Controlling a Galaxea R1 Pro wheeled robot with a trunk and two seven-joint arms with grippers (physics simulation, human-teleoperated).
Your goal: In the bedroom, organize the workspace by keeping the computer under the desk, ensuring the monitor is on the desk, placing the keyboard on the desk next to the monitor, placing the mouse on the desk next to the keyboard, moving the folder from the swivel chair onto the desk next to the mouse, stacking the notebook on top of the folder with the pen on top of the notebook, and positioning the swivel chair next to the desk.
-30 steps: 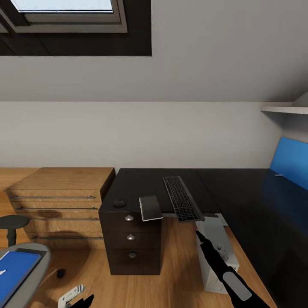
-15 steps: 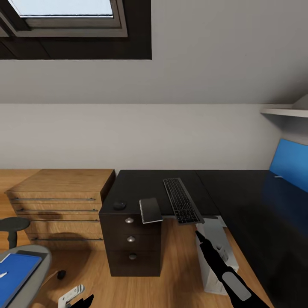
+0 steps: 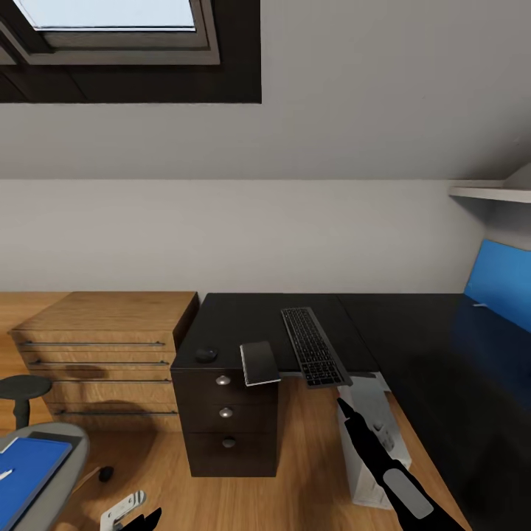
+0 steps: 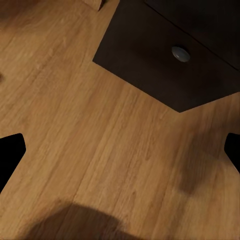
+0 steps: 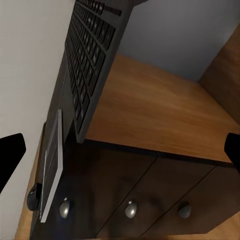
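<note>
The keyboard (image 3: 315, 345) lies on the desk (image 3: 243, 321) in the head view, its near end hanging past the desk's front edge above the light grey computer (image 3: 372, 435) on the floor. Just left of it the notebook (image 3: 259, 362) also overhangs the edge, and a small dark mouse (image 3: 206, 355) sits near the corner over the drawers (image 3: 225, 420). The blue folder (image 3: 26, 464) rests on the chair (image 3: 44, 479) seat at lower left. The keyboard looks stiff, flat and fairly light; the overhanging end seems the easiest place to pinch it, though smooth plastic could slip. The right gripper (image 3: 344, 406) points up just below that end, touching nothing; its spread is hard to read here.

In the left wrist view, the left gripper (image 4: 120, 150) hangs over bare wooden floor (image 4: 90, 140) beside the lowest drawer, fingers spread wide and empty.

In the right wrist view, the keyboard's end (image 5: 87, 75) juts out ahead, notebook (image 5: 51, 165) alongside; the fingers (image 5: 10, 155) stand wide apart, holding nothing.
</note>
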